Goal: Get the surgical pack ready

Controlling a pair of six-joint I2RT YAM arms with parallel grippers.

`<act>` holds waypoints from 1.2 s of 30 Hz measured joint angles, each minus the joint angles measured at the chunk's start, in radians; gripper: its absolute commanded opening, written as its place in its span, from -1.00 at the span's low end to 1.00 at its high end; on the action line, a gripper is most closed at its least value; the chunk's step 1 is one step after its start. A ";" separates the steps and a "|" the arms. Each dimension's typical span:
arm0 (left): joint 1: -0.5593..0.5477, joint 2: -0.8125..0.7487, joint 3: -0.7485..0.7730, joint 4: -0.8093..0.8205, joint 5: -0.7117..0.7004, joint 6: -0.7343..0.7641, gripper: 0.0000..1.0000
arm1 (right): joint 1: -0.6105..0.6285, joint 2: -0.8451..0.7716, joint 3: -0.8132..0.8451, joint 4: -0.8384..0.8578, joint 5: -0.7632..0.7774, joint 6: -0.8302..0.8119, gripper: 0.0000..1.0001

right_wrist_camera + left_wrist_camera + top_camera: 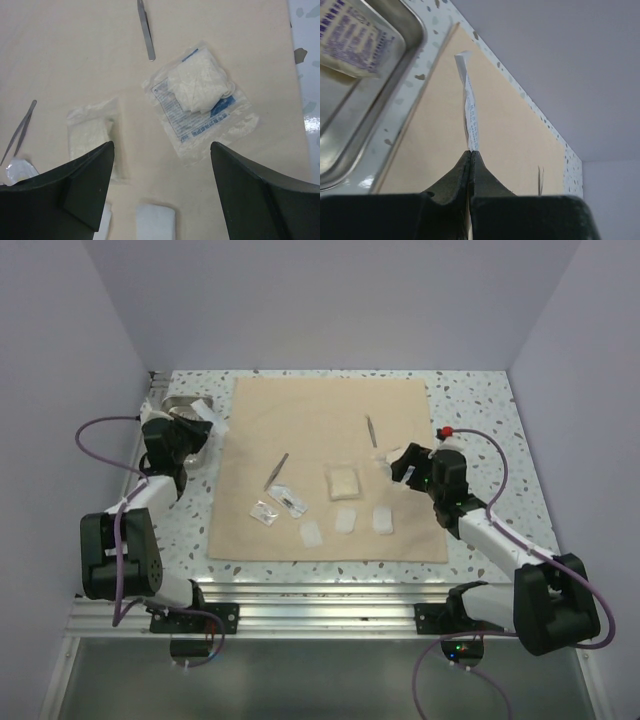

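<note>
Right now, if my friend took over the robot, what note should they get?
Left gripper: shut on a thin white packet, held beside the steel tray, near the left edge of the tan cloth.
Right gripper: open, hovering over a gauze packet on the cloth.
Things: cloth spread flat, with two forceps and several small packets loose on it. The tray is off the cloth at far left, with a printed packet inside.
Done: cloth laid out.
Left: probably fill the tray, then wrap.

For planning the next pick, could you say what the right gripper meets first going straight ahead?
Probably the clear packet lying on the tan cloth, ahead of its open jaws; depth is unclear.
</note>
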State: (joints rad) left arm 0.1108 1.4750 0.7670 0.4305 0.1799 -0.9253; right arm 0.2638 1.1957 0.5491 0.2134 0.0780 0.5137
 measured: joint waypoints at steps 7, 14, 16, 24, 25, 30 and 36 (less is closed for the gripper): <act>0.152 -0.029 -0.069 -0.005 -0.010 0.020 -1.00 | 0.004 0.002 -0.011 0.013 -0.018 0.005 0.62; 0.237 -0.018 -0.085 -0.003 -0.013 0.028 -1.00 | 0.005 0.002 -0.018 0.016 -0.018 0.008 0.62; 0.248 -0.006 -0.085 -0.003 -0.013 0.029 -1.00 | 0.005 0.002 -0.019 0.018 -0.018 0.009 0.62; 0.256 0.025 -0.085 -0.007 -0.014 0.058 -0.04 | 0.005 0.002 -0.021 0.022 -0.018 0.010 0.62; 0.256 0.025 -0.087 -0.007 -0.016 0.058 0.09 | 0.005 0.002 -0.022 0.023 -0.018 0.010 0.62; 0.256 -0.004 -0.110 -0.024 -0.020 0.077 0.28 | 0.005 0.002 -0.025 0.028 -0.018 0.010 0.63; 0.256 -0.108 -0.127 -0.071 -0.019 0.100 0.59 | 0.009 0.019 -0.025 0.035 -0.018 0.010 0.63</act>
State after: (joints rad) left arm 0.3664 1.3674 0.6399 0.3592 0.1604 -0.8257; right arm 0.2729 1.2152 0.5240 0.2481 0.0597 0.5232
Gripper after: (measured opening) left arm 0.734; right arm 0.815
